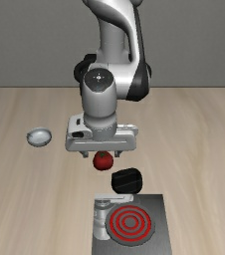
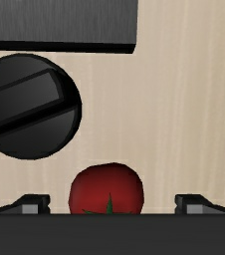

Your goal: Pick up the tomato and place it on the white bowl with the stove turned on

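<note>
Pale wooden table (image 1: 15,189) is shown with the stove (image 1: 131,224) lit, the tomato (image 1: 104,159) straddled but ungripped between the gripper's (image 2: 112,204) open jaws, and the white bowl (image 1: 39,136) at its ten o'clock yet to be reached.

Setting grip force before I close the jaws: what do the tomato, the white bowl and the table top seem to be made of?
Tomato: smooth red skin with a dark stem mark, looks like soft fruit; firmness can't be judged.
White bowl: smooth, pale, evenly shaded; ceramic or plastic, unclear which.
Table: matte light wood, faint grain streaks.
</note>
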